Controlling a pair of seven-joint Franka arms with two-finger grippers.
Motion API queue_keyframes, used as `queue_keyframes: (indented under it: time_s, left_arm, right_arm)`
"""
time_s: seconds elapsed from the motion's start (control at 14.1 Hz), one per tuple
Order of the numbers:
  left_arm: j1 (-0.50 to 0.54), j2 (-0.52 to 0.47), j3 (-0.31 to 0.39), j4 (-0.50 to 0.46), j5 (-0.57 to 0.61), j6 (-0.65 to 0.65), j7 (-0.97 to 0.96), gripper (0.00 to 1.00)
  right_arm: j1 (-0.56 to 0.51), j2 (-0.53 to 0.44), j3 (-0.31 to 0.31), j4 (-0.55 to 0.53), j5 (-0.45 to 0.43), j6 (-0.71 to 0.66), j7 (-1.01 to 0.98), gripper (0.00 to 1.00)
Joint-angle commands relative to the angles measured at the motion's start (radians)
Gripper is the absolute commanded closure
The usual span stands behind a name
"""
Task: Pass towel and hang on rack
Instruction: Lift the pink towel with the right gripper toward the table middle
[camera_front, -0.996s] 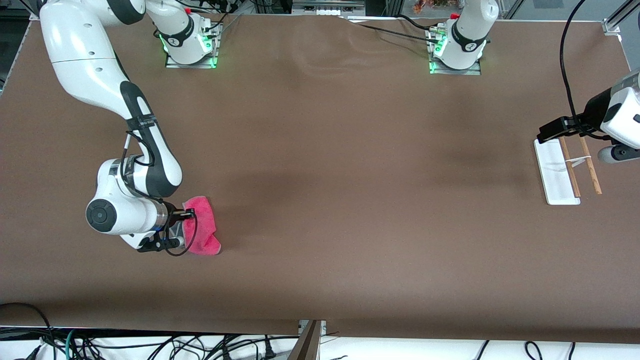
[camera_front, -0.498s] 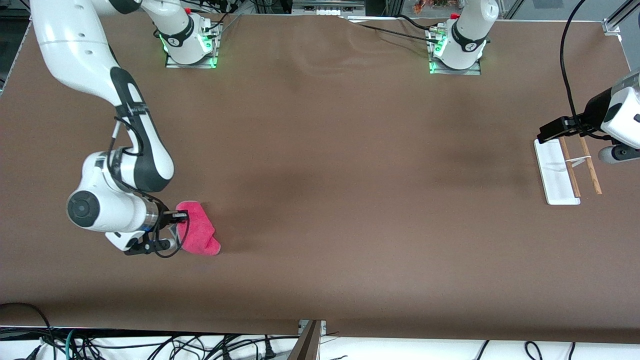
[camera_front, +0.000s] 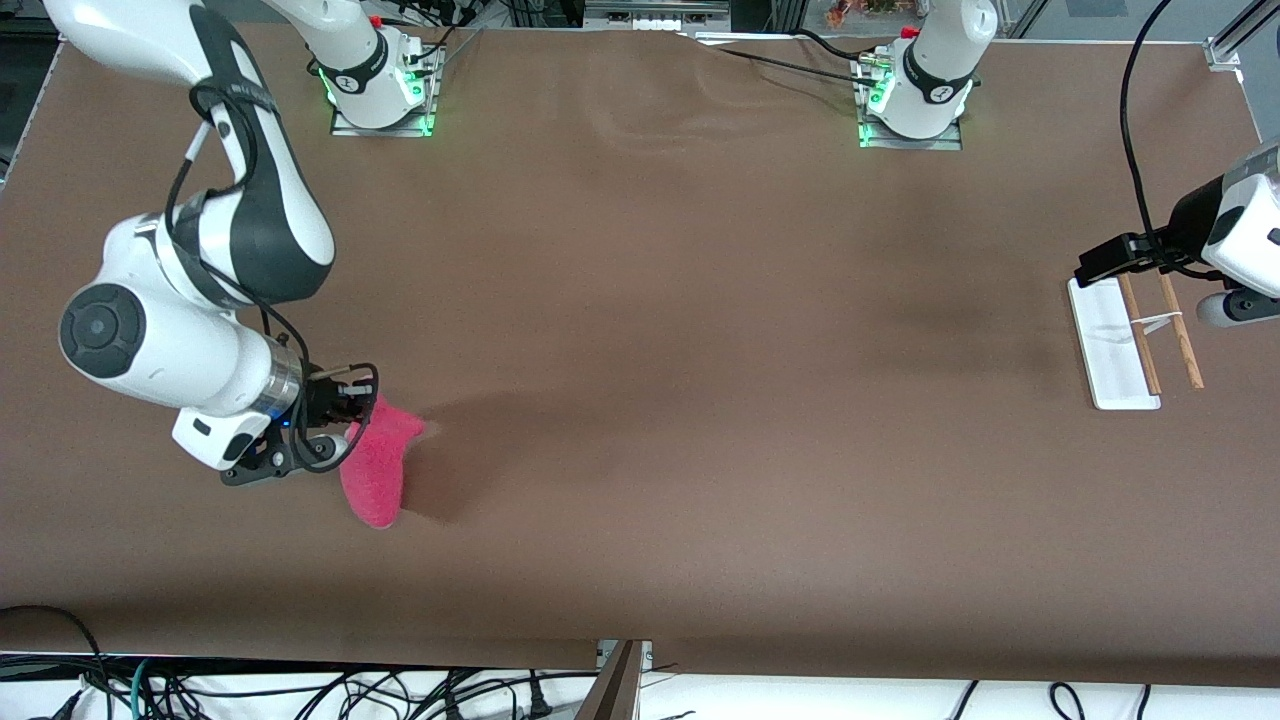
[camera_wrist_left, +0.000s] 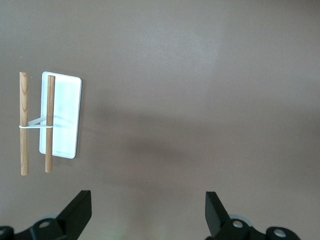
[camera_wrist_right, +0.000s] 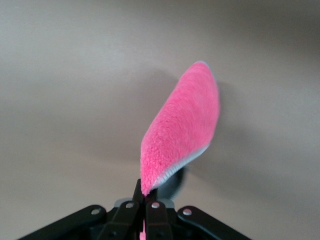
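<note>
So, the towel (camera_front: 375, 470) is pink & fluffy, and it's off the counter (camera_front: 650, 400) now: it hangs limp from one corner, its shadow on the brown surface under it, at the right arm's end of the counter. The right hand (camera_front: 352, 408) has its fingers pressed together on that corner; in the right wrist view the cloth (camera_wrist_right: 182, 130) dangles free w/ a pale trim along one edge, nothing else touching it. The step in hand looks like the lift after the pick-up, i.e. the start of the pass. The rack (camera_front: 1135, 340) sits well apart, at the left arm's end: a flat white base w/ two thin wooden rods running parallel beside it, joined by a small white crosspiece. The left hand (camera_wrist_left: 147, 215) waits up over the counter just by the rack, fingers spread wide, nothing between them; the rack (camera_wrist_left: 50, 122) shows clearly in its wrist view. Next move prob. calls for carrying the towel toward mid-counter and holding it so a free edge hangs clear, w/ the left arm coming across to meet it. The risk, as I judge it: the limp cloth swings, so the left hand may catch too little of it.
</note>
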Motion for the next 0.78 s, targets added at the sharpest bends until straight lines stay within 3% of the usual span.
queue_keyframes:
  time_s: [0.0, 0.36, 0.71]
  left_arm:
    - [0.004, 0.014, -0.003, 0.03, 0.004, -0.01, 0.02, 0.0]
    - [0.004, 0.014, -0.003, 0.028, 0.004, -0.01, 0.02, 0.0]
    - [0.004, 0.014, -0.003, 0.025, 0.002, -0.011, 0.02, 0.0]
  right_arm:
    - [0.002, -0.044, 0.052, 0.031, 0.014, -0.095, 0.077, 1.0]
    - [0.054, -0.113, 0.191, 0.031, 0.003, -0.13, 0.384, 1.0]
    - [0.212, -0.109, 0.204, 0.033, -0.066, -0.058, 0.674, 1.0]
